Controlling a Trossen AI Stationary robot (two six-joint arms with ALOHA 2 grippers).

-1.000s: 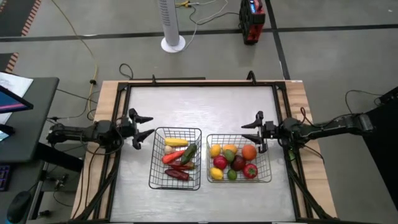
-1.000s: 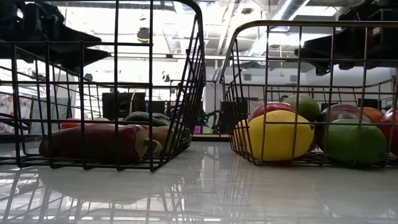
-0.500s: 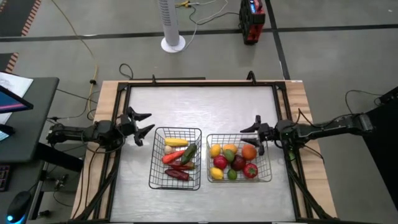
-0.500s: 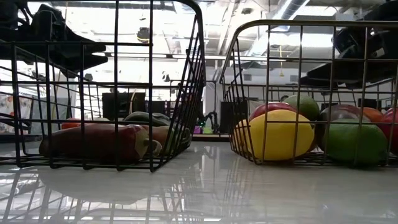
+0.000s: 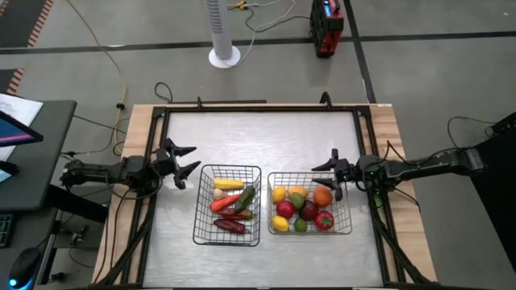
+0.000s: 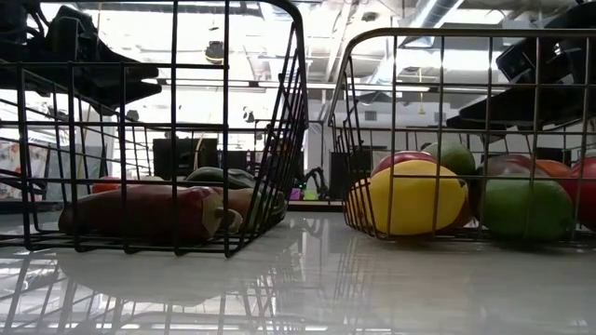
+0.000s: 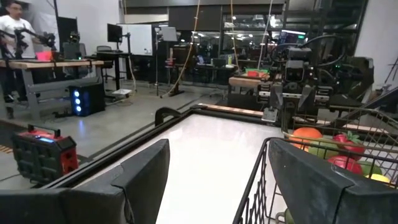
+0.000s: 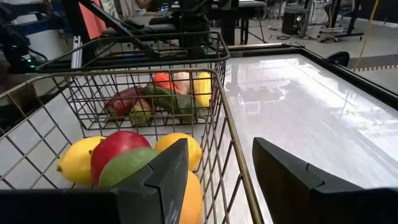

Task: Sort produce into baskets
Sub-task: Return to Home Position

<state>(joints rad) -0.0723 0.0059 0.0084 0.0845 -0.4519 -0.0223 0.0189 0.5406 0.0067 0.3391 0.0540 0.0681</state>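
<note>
Two wire-mesh baskets stand side by side on the white table. The left basket (image 5: 227, 204) holds long produce (image 5: 231, 203): yellow, green, red and maroon pieces, plus a whitish garlic. The right basket (image 5: 310, 204) holds round produce (image 5: 302, 208): yellow, orange, red and green. My left gripper (image 5: 184, 161) hovers open just left of the left basket's far-left corner (image 7: 268, 144), apart from it. My right gripper (image 5: 329, 176) is open at the right basket's far-right corner. One finger (image 8: 165, 177) is over the inside and the other (image 8: 292, 177) is outside the far wall. My right gripper straddles the right basket's far rim (image 8: 231, 146) near its right end, coming level from the table's right and lying along the rim. I cannot tell whether either finger touches the wire. The basket rests on the table.
A black frame (image 5: 262, 109) borders the white table. Bare tabletop (image 5: 262, 141) lies beyond the baskets and in front of them. Workbenches, equipment and a person (image 7: 12, 31) show in the room behind.
My right gripper has tipped forward and sunk a little toward the right basket's far rim, its fingers keeping the same gap. My left gripper has swung slightly toward the table's far edge.
</note>
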